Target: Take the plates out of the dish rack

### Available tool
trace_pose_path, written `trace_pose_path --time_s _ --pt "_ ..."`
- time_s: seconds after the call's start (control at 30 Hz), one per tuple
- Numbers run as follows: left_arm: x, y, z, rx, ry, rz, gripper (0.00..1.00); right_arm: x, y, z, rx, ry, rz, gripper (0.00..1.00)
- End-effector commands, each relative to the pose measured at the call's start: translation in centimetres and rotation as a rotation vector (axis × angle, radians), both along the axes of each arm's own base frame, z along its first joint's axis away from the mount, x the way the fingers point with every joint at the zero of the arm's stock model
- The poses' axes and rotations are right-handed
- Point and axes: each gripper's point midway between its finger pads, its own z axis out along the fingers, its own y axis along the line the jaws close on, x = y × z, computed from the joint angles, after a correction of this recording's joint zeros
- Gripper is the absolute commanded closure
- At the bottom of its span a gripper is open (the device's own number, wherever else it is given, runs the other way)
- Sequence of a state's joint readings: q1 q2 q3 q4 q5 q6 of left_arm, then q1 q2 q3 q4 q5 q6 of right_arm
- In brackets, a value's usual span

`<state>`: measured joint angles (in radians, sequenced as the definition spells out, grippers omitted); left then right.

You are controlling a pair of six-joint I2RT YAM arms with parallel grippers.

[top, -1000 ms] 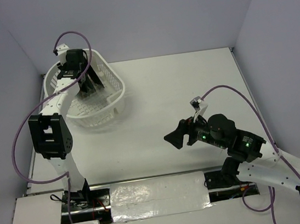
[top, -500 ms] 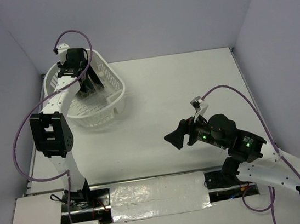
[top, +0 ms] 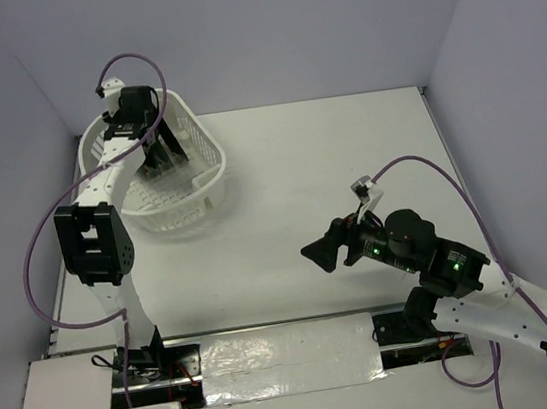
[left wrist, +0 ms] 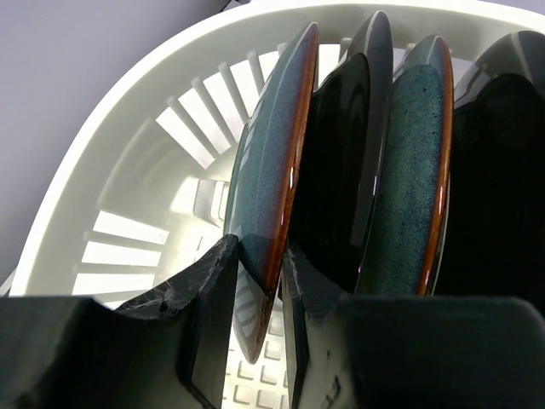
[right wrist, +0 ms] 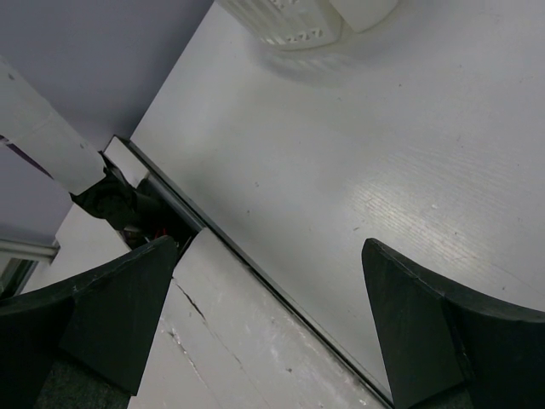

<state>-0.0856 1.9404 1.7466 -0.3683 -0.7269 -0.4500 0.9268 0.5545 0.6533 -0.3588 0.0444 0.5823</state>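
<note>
Plates (left wrist: 366, 170) are standing edge-on in the dish rack (top: 213, 160), upper left — the left gripper (left wrist: 258, 256) is pinching the leftmost teal plate (left wrist: 268, 162). Right gripper (top: 311, 253) is hovering lower right, spread wide.

plates (left wrist: 272, 145) upright on edge (teal, dark) inside white dish rack (left wrist: 128, 111), far left

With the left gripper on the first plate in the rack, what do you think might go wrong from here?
The left gripper pinches only the rim of the teal-blue glazed plate; that glossy surface could slip on lifting. The black-brown glazed plate stands close beside it, so a tilted pull might knock it.
</note>
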Motion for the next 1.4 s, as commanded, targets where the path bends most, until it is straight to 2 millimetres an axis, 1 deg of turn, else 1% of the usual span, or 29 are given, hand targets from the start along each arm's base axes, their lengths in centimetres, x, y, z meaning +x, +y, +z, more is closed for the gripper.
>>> trace_pose_path --time_s 0.0,0.27,0.3,0.37,0.4,0.47,0.57,0.63,0.67,0.7,0.77,0.8,0.87,0.9,0.97,1.0,1.1,1.27,1.3,1.37 --pt "1.1 1.2 -1.8 -0.031 0.011 0.023 0.64 -0.1 0.3 0.8 0.028 -0.03 0.012 0.03" --pt "1.5 0.9 -3.1 -0.049 0.034 0.02 0.61 -0.3 0.2 1.0 0.036 -0.032 0.018 0.03" --pt "1.6 0.9 -3.1 -0.048 0.029 0.019 0.6 -0.2 0.2 1.0 0.036 -0.033 0.016 0.03" --pt "1.5 0.9 -3.2 -0.045 0.032 0.017 0.53 -0.2 0.1 1.0 0.039 -0.036 0.015 0.03" --pt "1.5 0.9 -3.2 -0.044 0.032 0.014 0.52 -0.2 0.1 1.1 0.039 -0.038 0.015 0.03" --pt "1.5 0.9 -3.1 -0.038 0.036 0.007 0.55 -0.3 0.1 1.1 0.04 -0.036 0.015 0.03" --pt "1.4 1.0 -2.6 -0.02 0.033 0.001 0.54 -0.3 0.1 1.2 0.042 -0.037 0.015 0.03" --pt "1.4 1.3 -2.3 -0.003 0.035 0.006 0.56 -0.3 0.0 1.1 0.042 -0.037 0.015 0.03" --pt "1.3 1.4 -2.3 0.003 0.039 0.009 0.57 -0.3 0.1 1.2 0.043 -0.038 0.016 0.03" --pt "1.4 1.4 -2.3 0.007 0.041 0.008 0.62 -0.3 0.0 1.2 0.046 -0.039 0.013 0.03" --pt "1.5 1.4 -1.9 0.012 0.039 -0.004 0.67 -0.3 0.0 1.2 0.045 -0.039 0.013 0.03" --pt "1.5 1.4 -1.7 0.014 0.034 -0.001 0.75 -0.3 0.0 1.2 0.045 -0.041 0.012 0.03" --pt "1.5 1.4 -1.0 0.016 0.023 -0.003 0.85 -0.2 0.0 1.3 0.044 -0.041 0.009 0.03" --pt "1.6 1.4 -0.7 0.016 0.021 -0.005 0.92 -0.2 0.0 1.2 0.042 -0.039 0.009 0.03" --pt "1.7 1.4 0.4 0.02 0.007 -0.009 0.99 -0.2 0.1 1.2 0.042 -0.039 0.01 0.03" --pt "1.7 1.4 0.7 0.022 0.004 -0.013 1.0 -0.3 0.2 1.1 0.042 -0.037 0.015 0.03" --pt "1.9 1.4 2.7 0.028 -0.025 -0.021 1.0 -0.2 0.2 1.1 0.039 -0.038 0.015 0.03" --pt "1.9 1.6 5.2 0.04 -0.048 -0.017 1.0 -0.1 0.1 1.1 0.037 -0.041 0.008 0.03" --pt "1.9 1.6 6.0 0.043 -0.059 -0.016 1.0 0.0 0.0 1.1 0.035 -0.04 0.004 0.03" --pt "1.9 1.5 7.0 0.042 -0.076 -0.027 1.0 -0.1 0.0 1.1 0.035 -0.04 0.005 0.03"
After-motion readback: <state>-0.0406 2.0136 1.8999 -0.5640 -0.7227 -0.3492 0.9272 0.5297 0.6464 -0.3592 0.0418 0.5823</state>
